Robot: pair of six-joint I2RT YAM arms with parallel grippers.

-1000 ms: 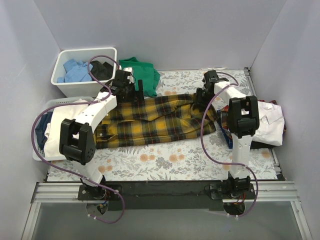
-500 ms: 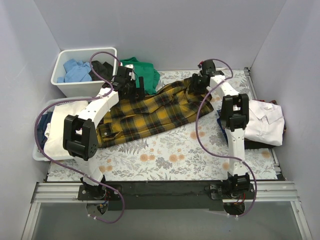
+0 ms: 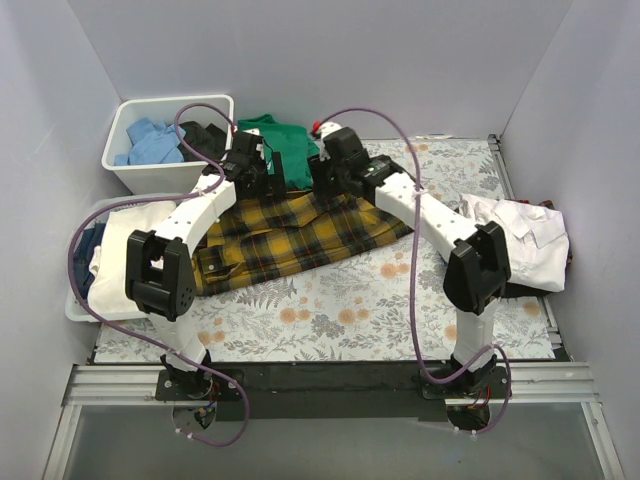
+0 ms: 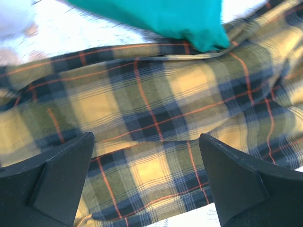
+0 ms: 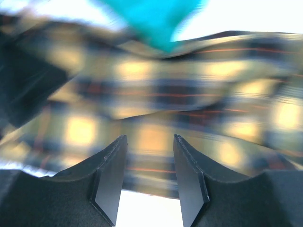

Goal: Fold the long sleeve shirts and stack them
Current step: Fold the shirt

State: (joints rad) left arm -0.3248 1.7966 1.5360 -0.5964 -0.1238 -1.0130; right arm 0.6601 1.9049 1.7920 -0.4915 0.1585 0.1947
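Observation:
The yellow-and-black plaid long sleeve shirt lies rumpled across the middle of the floral table, its right part bunched inward. My left gripper hovers over its back edge, jaws wide open; in the left wrist view the left gripper frames the plaid cloth with nothing between the fingers. My right gripper is beside it over the same edge. Blurred in its wrist view, the right gripper is open on an empty gap over the plaid. The white long sleeve shirt lies at the right edge.
A green T-shirt lies at the back behind both grippers, its corner showing in the left wrist view. A white bin of blue and dark clothes stands back left. A basket with white cloth sits on the left.
The right arm has swept from the table's back right to the left, beside the left gripper, passing above the plaid shirt. The left arm has barely moved.

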